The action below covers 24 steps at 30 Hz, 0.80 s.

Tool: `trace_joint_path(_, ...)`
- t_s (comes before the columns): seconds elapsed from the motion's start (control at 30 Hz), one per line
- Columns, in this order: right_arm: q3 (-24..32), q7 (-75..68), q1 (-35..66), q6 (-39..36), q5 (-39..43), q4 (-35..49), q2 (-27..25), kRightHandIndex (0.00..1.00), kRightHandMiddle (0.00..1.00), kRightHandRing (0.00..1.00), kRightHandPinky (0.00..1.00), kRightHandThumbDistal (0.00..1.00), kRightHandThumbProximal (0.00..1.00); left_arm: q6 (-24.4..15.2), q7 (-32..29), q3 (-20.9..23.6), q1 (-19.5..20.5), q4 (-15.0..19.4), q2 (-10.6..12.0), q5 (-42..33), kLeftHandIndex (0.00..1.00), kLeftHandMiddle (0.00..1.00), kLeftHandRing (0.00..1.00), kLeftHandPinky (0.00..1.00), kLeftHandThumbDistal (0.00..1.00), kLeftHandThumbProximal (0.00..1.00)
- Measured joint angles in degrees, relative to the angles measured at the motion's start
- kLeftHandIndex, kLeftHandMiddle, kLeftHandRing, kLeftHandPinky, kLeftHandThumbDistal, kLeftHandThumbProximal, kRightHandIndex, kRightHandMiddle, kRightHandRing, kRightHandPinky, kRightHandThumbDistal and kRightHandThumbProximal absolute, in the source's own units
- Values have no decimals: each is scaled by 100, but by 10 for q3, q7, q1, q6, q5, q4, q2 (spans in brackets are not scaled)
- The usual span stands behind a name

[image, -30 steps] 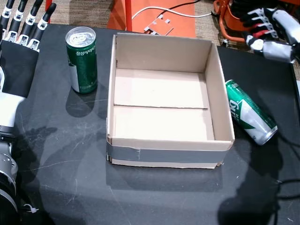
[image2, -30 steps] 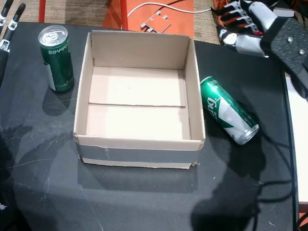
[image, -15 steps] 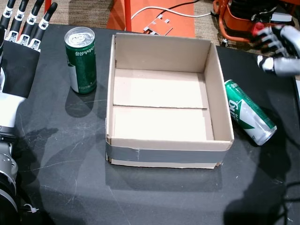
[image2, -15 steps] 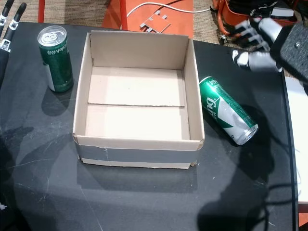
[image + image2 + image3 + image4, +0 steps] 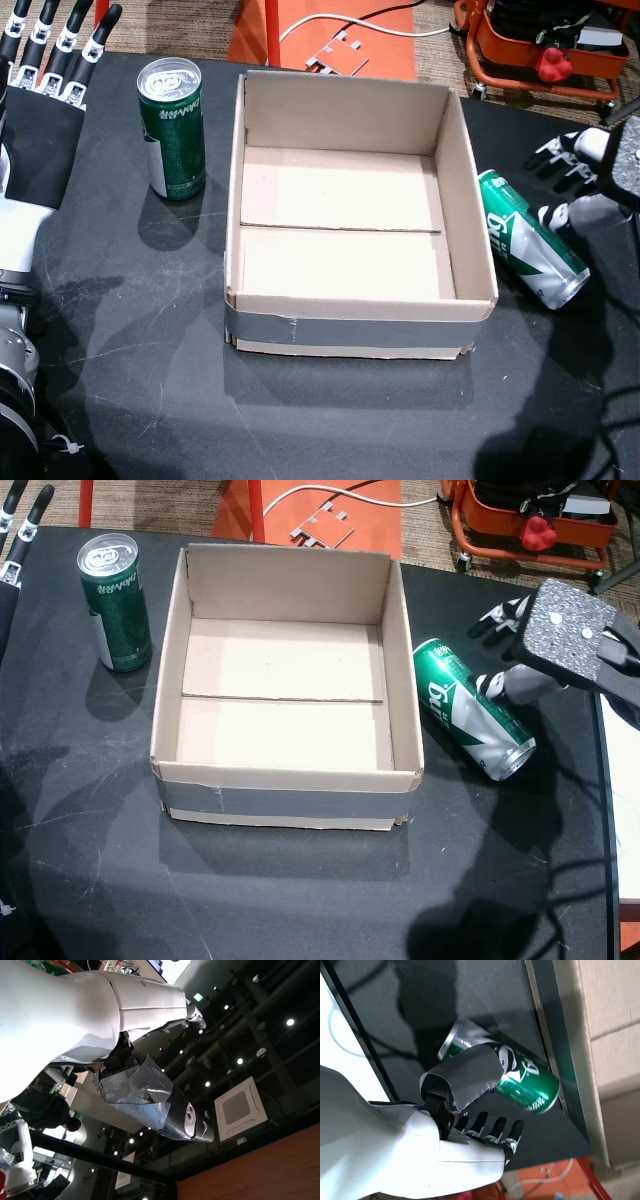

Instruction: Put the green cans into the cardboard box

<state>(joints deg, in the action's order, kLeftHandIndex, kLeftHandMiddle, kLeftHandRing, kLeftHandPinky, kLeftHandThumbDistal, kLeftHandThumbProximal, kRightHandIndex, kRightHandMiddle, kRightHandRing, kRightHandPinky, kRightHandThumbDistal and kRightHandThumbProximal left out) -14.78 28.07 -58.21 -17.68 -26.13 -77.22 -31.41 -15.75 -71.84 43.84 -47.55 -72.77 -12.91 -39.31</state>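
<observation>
The cardboard box point(image 5: 360, 210) sits open and empty in the middle of the black counter point(image 5: 130, 330). One green can point(image 5: 172, 128) stands upright just beside the box's left wall. The other green can point(image 5: 530, 250) lies on its side near the right wall, tilted away from it. The right robot hand point(image 5: 572, 180) hovers just beside that lying can, fingers spread, holding nothing. The left robot hand point(image 5: 50, 55) rests at the counter's far left with fingers straight and apart, well apart from the upright can.
</observation>
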Motion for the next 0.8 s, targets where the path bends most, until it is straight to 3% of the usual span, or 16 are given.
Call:
trace_joint_path(0.2,-6,11,-1,21,-2,-1,6,84,83,90,95,99,77,-1,-2,0,0,0,0,0,94,97,100,100,100,29)
trace_joint_path(0.37,-21,12,-2,33,-18,-1,7,86,88,99,100,100,83,-2,-2,0,0,0,0,0,93,95,100,99,100,28)
trace_joint_path(0.47,-24,12,-3,33,-24,-1,7,95,99,100,100,100,86,-2,-2,0,0,0,0,0,93,95,100,98,99,26)
trace_joint_path(0.53,-27,12,-5,36,-30,-1,7,100,100,100,100,100,85,0,-2,2,0,0,0,0,92,94,100,98,100,27)
trace_joint_path(0.67,-29,17,-7,45,-35,-1,8,96,99,100,100,100,85,3,-2,8,0,0,0,0,90,92,100,98,100,26)
trace_joint_path(0.8,-29,18,-7,48,-35,-1,11,86,92,100,100,100,89,3,-2,10,0,0,0,0,86,90,97,96,100,27)
